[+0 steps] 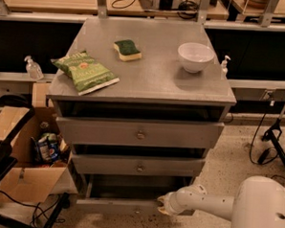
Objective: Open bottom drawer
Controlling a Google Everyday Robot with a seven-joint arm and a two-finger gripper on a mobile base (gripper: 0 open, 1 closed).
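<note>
The counter (153, 83) is carrying one chip bag (85, 71), one sponge (127, 49) and one bowl (195, 56). Three grey drawers (108, 131) are sitting below, and one gripper (163, 206) is resting at the front of the bottom drawer (113, 205).

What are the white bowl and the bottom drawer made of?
The bowl looks like glossy ceramic, maybe plastic: smooth, white, slightly shiny. The bottom drawer looks like matte grey metal or laminate: flat, dull surface. The end effector sits at its front edge.

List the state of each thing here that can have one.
bottom drawer: pulled part way out
middle drawer: looks shut
top drawer: looks shut
end effector: at the bottom drawer's front, right side
bowl: upright
chip bag: lying flat
cardboard box: flaps open
</note>
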